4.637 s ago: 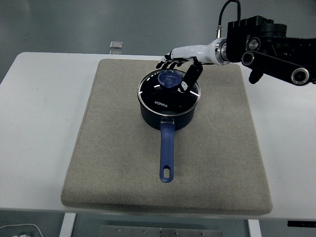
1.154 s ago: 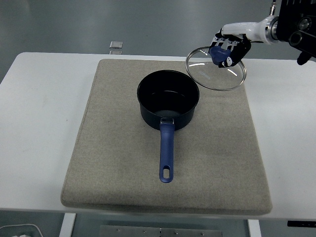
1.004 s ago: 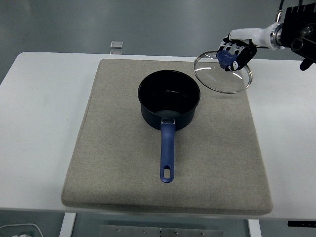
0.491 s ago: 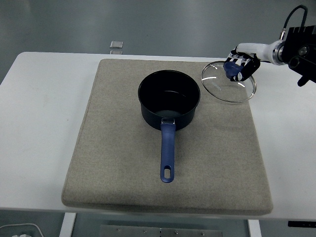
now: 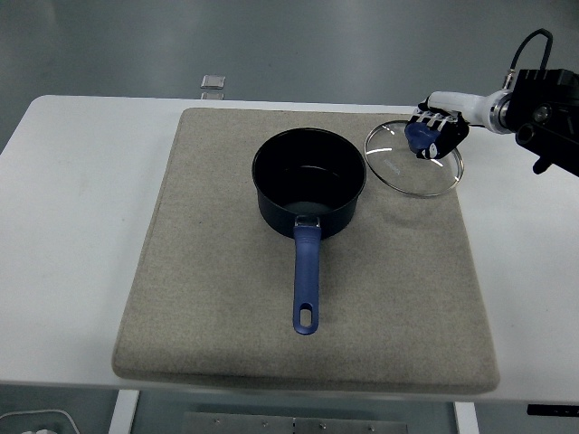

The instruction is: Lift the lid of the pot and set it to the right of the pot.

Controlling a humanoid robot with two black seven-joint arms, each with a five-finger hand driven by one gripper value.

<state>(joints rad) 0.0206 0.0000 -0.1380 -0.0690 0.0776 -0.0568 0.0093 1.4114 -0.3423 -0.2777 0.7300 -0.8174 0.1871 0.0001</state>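
Glass lid [image 5: 412, 161] gripped at blue knob [image 5: 419, 136] by right hand [image 5: 434, 131], fingers curled over knob. Lid tilted, positioned right of pot [image 5: 309, 183], just beside pot rim, over right rear part of grey mat [image 5: 226, 298] on white worktop [image 5: 72, 226]. Contact with mat cannot be told. Pot uncovered, blue handle [image 5: 307, 280] pointed toward near edge.
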